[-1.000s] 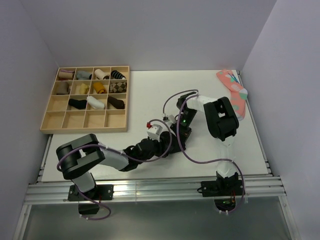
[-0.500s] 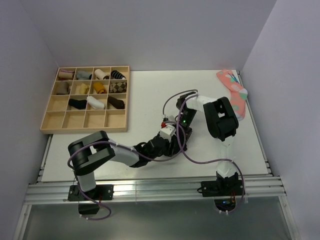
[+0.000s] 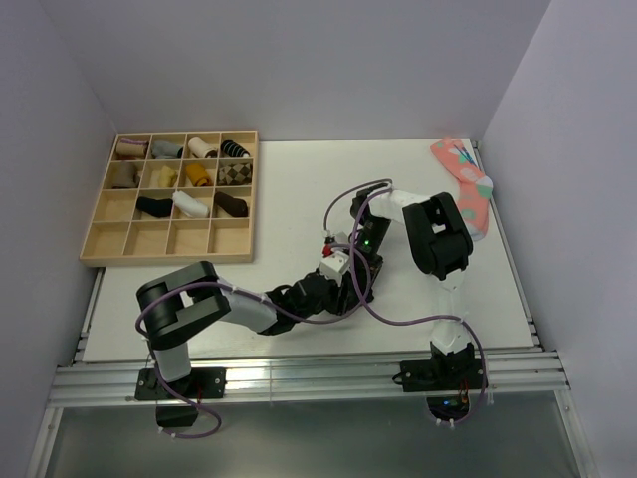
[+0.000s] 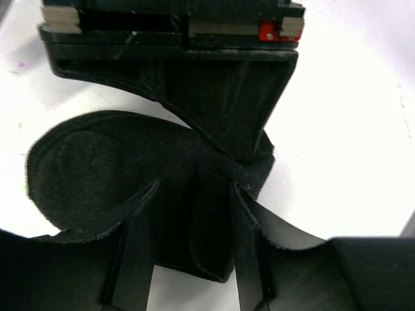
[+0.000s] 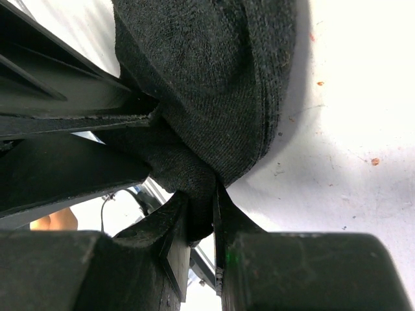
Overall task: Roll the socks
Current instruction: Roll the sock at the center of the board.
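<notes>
Black sock [image 4: 97, 168]: bunched on white table [image 3: 289, 189], centre of the overhead frame | right gripper [image 5: 198, 201]: clamped tight on one fold | left gripper [image 4: 194, 214]: part open around a thicker fold | step: probably mid-roll; next needs the held fold turned over the flat end | hidden: overhead, the arms cover the sock.

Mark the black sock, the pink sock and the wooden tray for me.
black sock [image 4: 91, 168], left wrist view, flat left part.
pink sock [image 3: 466, 179], top view, its middle.
wooden tray [image 3: 164, 258], top view, near rim.
</notes>
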Robot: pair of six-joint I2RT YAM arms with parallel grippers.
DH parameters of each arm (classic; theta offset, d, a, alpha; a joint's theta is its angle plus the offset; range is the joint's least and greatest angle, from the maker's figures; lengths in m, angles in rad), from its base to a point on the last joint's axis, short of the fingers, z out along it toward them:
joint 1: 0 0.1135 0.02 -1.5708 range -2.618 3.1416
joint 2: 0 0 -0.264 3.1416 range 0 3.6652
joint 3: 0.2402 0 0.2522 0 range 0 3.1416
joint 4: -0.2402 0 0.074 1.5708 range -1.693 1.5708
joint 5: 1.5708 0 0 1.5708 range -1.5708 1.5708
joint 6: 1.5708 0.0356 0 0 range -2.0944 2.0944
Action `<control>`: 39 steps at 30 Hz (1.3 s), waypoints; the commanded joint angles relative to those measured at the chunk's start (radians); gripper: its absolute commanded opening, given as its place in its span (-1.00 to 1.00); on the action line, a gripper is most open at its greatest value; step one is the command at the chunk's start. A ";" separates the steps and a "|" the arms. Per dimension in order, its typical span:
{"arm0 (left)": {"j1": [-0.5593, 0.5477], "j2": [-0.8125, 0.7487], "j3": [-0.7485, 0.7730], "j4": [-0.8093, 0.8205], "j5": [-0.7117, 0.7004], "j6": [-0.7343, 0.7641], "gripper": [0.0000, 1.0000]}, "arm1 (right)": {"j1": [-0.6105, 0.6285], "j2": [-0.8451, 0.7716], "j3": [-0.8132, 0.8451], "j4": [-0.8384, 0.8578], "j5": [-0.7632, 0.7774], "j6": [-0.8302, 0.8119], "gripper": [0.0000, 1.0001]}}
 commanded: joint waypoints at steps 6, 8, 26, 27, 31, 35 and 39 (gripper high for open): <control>-0.014 0.041 -0.070 0.075 0.159 -0.097 0.00 | 0.011 0.013 0.024 0.078 0.068 0.001 -0.61; -0.012 0.050 -0.079 0.091 0.179 -0.111 0.00 | 0.010 0.009 0.021 0.088 0.068 0.007 -0.61; -0.014 0.158 -0.163 0.224 0.237 -0.442 -0.99 | 0.004 -0.066 -0.017 0.144 0.019 -0.012 -0.25; -0.014 0.168 -0.169 0.223 0.239 -0.459 -0.99 | -0.001 -0.079 -0.019 0.153 0.011 -0.023 -0.17; 0.006 0.208 -0.199 0.281 0.314 -0.531 -0.99 | -0.047 -0.145 -0.016 0.196 -0.009 -0.031 -0.09; 0.034 0.242 -0.254 0.390 0.358 -0.652 -0.99 | -0.120 -0.207 -0.008 0.179 -0.095 -0.101 -0.08; 0.075 0.308 -0.303 0.500 0.429 -0.780 -0.99 | -0.183 -0.289 -0.061 0.136 -0.167 -0.297 -0.07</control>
